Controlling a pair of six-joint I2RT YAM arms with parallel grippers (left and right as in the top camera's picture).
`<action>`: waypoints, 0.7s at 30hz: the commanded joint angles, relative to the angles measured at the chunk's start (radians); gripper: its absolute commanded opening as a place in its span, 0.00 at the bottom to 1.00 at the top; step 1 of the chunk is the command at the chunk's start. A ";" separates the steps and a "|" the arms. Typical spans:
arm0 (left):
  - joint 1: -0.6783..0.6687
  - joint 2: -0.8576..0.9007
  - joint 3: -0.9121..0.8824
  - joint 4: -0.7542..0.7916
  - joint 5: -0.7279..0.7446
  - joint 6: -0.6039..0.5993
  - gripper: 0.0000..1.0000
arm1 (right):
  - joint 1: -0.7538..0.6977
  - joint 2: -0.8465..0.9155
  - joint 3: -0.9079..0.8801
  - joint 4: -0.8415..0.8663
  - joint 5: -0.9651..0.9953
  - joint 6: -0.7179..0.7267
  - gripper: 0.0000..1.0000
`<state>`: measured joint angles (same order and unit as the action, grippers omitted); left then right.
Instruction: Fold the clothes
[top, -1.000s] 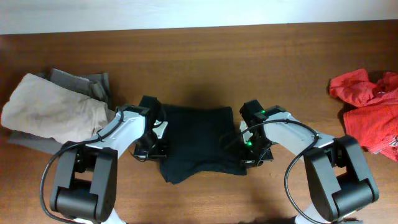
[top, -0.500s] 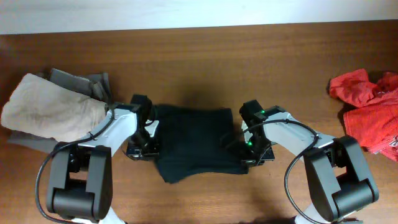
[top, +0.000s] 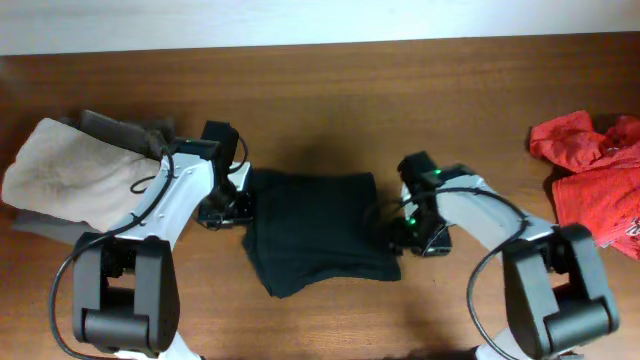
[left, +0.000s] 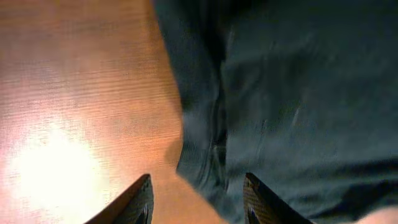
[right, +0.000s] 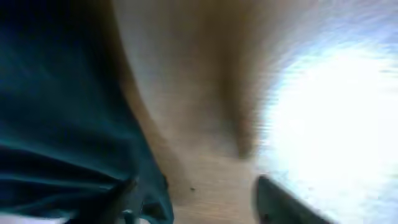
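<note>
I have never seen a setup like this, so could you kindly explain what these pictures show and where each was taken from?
These are two robot arms at a table, each ending in a two-finger gripper. The wide picture comes from a fixed camera above; the other two come from cameras on the wrists, looking past each arm's own fingers. A black T-shirt lies in the middle, between the left arm and the right arm. A beige garment and a grey garment lie at the left, a red garment at the right. Nothing is held: the left gripper and the right gripper are open, each at an edge of the shirt.
</note>
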<state>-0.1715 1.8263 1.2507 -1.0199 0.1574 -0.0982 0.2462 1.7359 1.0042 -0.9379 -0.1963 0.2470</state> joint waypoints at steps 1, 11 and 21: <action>0.002 0.010 0.017 0.068 0.061 0.002 0.33 | -0.040 -0.045 0.055 0.035 -0.179 -0.122 0.40; -0.070 0.016 0.010 0.368 0.090 0.211 0.00 | 0.018 -0.034 0.047 0.130 -0.324 -0.161 0.08; -0.084 0.158 0.010 0.404 0.079 0.295 0.00 | 0.091 0.033 -0.045 0.117 -0.274 -0.161 0.06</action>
<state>-0.2596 1.9160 1.2537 -0.6212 0.2283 0.1471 0.3180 1.7332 0.9958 -0.8234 -0.5011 0.0998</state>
